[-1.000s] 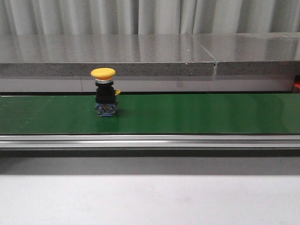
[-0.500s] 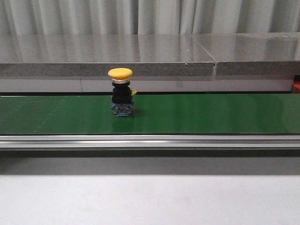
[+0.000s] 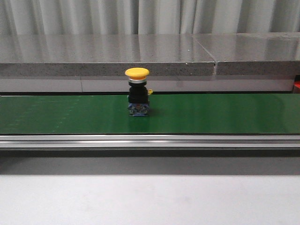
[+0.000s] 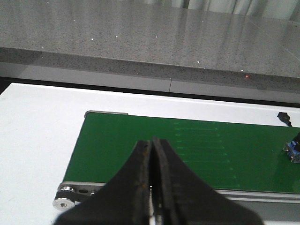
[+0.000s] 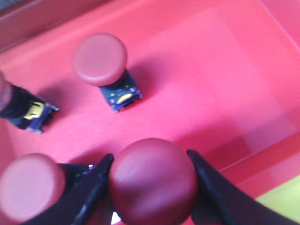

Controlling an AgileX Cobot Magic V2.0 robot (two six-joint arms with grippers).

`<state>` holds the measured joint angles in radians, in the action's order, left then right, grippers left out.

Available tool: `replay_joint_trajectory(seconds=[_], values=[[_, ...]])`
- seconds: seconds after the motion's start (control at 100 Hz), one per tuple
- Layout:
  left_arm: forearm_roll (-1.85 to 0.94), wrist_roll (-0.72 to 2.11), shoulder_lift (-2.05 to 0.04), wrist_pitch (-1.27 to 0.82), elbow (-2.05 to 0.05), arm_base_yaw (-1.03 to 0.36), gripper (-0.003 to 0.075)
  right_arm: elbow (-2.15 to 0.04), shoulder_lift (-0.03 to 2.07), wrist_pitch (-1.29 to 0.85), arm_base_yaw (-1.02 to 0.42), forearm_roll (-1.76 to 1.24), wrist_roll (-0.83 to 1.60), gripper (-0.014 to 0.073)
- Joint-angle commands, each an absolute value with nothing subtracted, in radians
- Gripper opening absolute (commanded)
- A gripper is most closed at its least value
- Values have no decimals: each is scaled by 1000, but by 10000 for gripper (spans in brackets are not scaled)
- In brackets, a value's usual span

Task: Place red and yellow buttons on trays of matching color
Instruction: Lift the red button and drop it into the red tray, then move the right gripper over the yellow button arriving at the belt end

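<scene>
A yellow button [image 3: 137, 91] stands upright on the green belt [image 3: 211, 112], left of the middle in the front view. Its blue base [image 4: 294, 149] just shows at the edge of the left wrist view. My left gripper [image 4: 152, 140] hovers shut and empty over the belt's end. Over the red tray [image 5: 211, 70], my right gripper [image 5: 150, 157] is shut on a red button [image 5: 152, 183], a finger against each side of its cap. Three more red buttons stand on that tray: [image 5: 99, 58], [image 5: 28, 187], and one at the edge [image 5: 2, 93]. A corner of the yellow tray [image 5: 281, 206] shows beside it.
A grey stone ledge [image 3: 140, 56] runs behind the belt. An aluminium rail [image 3: 150, 140] borders the belt's front, with white table [image 3: 150, 197] before it. The belt's end roller [image 4: 63, 202] sits near my left gripper.
The yellow button has travelled to the right along the belt, from the left part toward the middle.
</scene>
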<state>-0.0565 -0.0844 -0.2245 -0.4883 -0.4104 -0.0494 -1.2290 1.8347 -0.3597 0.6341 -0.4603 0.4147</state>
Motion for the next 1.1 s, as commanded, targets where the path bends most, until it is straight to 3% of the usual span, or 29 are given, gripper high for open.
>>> replay_joint_trajectory(seconds=[0.0,0.91,1.09], values=[[-58,-86,-235,-414,-437,-58,-19,-1267,1807,-275,639,-477,417,120],[-58,-86,-235,-414,-437,-58,-19,-1336,1914,-277,617,-478,417,124],[-58,-86,-235,-414,-437,-58,-19,-1336,1914,-281,617,-478,417,232]])
